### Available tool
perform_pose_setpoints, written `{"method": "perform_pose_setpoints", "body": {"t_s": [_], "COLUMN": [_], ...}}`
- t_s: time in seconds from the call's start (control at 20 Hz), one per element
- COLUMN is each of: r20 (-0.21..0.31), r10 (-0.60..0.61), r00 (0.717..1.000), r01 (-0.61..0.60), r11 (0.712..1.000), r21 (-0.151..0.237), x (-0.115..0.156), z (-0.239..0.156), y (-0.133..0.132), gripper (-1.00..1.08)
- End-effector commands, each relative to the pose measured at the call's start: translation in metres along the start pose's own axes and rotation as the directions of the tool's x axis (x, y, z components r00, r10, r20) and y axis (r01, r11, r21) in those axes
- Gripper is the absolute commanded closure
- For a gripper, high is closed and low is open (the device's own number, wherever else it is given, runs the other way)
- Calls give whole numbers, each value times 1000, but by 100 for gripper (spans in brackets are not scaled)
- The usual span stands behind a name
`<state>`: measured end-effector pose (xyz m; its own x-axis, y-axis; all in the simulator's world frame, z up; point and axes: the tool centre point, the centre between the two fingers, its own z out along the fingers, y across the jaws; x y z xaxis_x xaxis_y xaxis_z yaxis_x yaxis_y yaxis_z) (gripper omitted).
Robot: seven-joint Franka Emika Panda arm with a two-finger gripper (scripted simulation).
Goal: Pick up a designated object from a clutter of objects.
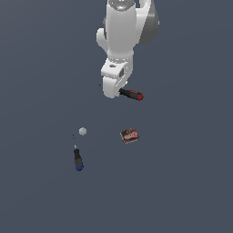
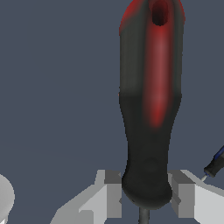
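Clearly the main risk is the red-handled screwdriver (image 1: pixel 131 94) pivoting or sliding out of the grip: in the exterior view it sits in the upper middle of the frame, sticking out sideways toward the exterior view's right from under the gripper (image 1: pixel 112 91), so most of its handle hangs to one side of the hold, and a quick move could, I judge, let that overhang swing it loose. Its red end points right and its shaft is hidden behind the white hand. Lower in the frame, well apart from it, lie the small grey-white ball (image 1: pixel 82 131), the reddish-brown box (image 1: pixel 129 136) and, toward the lower left, the blue-tipped screwdriver (image 1: pixel 78 159). In the wrist view the gripper (image 2: pixel 146 192) is clamped on the screwdriver (image 2: pixel 151 100) near the base of the handle, a grey finger (image 2: pixel 113 192) on each side, the thin dark shaft just showing at the bottom edge. The handle is black with a red stripe and a red cap with a hole at the upper edge. Its rounded, tapering form gives the flat pads little to bite, so it may twist.
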<state>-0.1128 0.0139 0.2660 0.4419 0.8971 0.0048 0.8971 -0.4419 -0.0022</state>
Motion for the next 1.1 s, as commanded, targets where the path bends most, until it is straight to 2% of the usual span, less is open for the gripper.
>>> {"method": "perform_pose_setpoints", "body": {"t_s": [0.0,0.55,1.05], "r20": [-1,2,4], "r10": [0,2,3], "r00": [1000,1000,1000], "r01": [0,-2,-3], "r11": [1000,1000,1000], "r21": [0,-1,-2], "x": [-15,-73,-99], "z": [-23,-109,-149], "y": [0,7,12], "gripper": [108,108,108]}}
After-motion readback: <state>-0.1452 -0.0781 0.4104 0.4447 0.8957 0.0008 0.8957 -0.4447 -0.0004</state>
